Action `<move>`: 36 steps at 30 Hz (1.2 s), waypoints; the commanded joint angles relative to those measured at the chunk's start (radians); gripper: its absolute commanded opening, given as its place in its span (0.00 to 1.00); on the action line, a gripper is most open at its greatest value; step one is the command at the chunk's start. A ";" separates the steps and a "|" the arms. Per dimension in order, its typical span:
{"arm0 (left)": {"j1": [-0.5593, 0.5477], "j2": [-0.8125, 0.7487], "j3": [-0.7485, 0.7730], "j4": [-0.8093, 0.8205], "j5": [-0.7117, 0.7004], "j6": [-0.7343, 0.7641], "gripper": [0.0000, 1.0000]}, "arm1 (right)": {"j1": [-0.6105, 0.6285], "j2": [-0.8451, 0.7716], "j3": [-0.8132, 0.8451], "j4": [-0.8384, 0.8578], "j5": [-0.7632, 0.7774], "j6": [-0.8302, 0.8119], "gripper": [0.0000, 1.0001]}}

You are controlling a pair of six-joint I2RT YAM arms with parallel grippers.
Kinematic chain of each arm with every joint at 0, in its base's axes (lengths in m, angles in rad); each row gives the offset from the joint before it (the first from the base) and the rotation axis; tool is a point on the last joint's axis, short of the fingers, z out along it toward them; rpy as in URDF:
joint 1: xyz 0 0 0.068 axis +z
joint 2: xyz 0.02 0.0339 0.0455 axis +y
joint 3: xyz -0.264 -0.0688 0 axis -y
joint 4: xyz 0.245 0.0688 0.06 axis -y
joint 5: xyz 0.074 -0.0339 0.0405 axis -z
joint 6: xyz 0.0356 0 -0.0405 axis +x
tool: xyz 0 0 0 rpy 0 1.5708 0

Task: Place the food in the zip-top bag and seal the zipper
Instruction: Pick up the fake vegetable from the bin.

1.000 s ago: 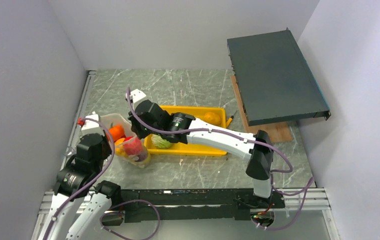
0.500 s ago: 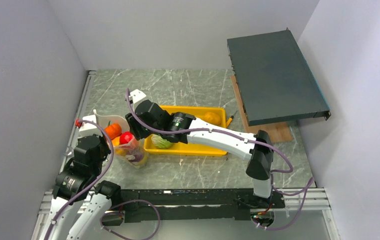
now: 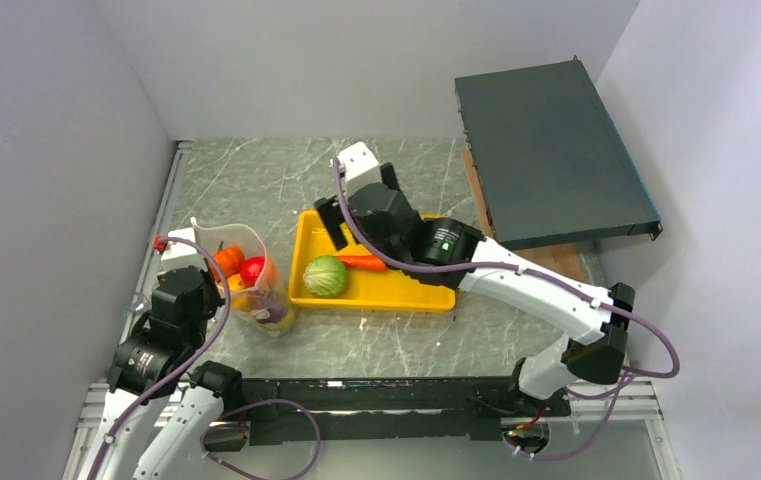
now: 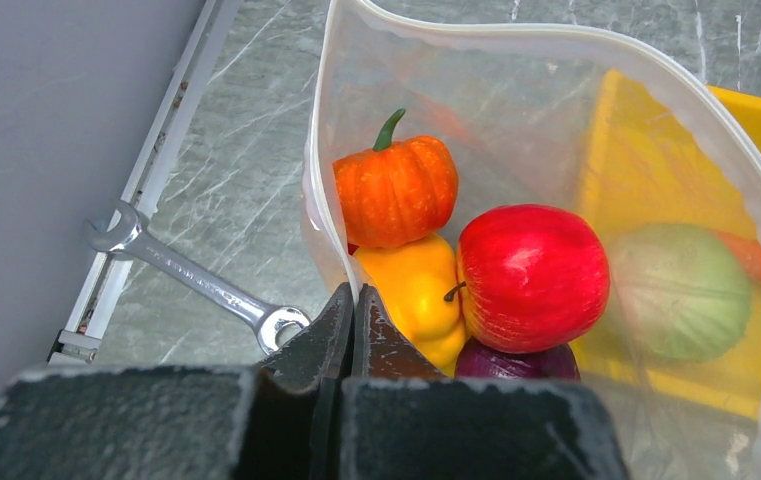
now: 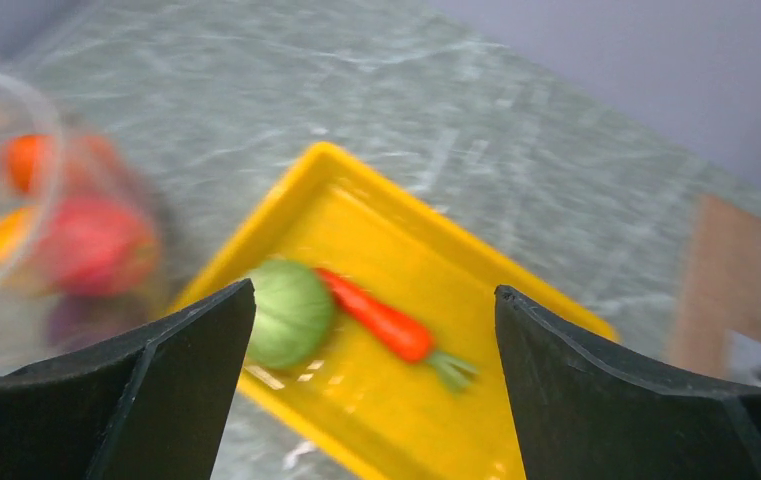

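Left end effector (image 4: 353, 318) is clenched on the near rim of the clear bag (image 4: 556, 130), so the bag stands upright with its mouth wide open on the desk (image 3: 256, 180), just beside the left end of the yellow tray (image 3: 396, 296). Four things are inside the bag: an orange pumpkin (image 4: 396, 190) toward the back, a red apple (image 4: 531, 275) next to it, a yellow pepper (image 4: 411, 290) under the pumpkin and a purple onion (image 4: 516, 362) down under the apple. The zipper (image 4: 476, 35) runs round the open mouth, not sealed.

Right end effector (image 5: 371, 295) is released, jaws spread wide with nothing between them, hanging over the tray. In the tray lie a green cabbage (image 3: 325, 276) at the left end and a carrot (image 3: 364, 263) right beside it; can't tell if they actually touch. There's also a wrench (image 4: 186, 275) on the desk left of the bag
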 commanded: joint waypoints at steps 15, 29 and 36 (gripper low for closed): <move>-0.002 -0.004 0.007 0.035 -0.008 0.011 0.00 | -0.245 0.415 -0.189 -0.105 0.499 -0.119 0.99; -0.002 -0.004 0.004 0.036 -0.008 0.011 0.00 | -0.332 0.522 -0.216 -0.006 0.327 -0.190 0.97; -0.002 -0.001 0.007 0.034 -0.008 0.011 0.00 | -0.354 0.579 -0.171 -0.048 0.314 -0.160 0.88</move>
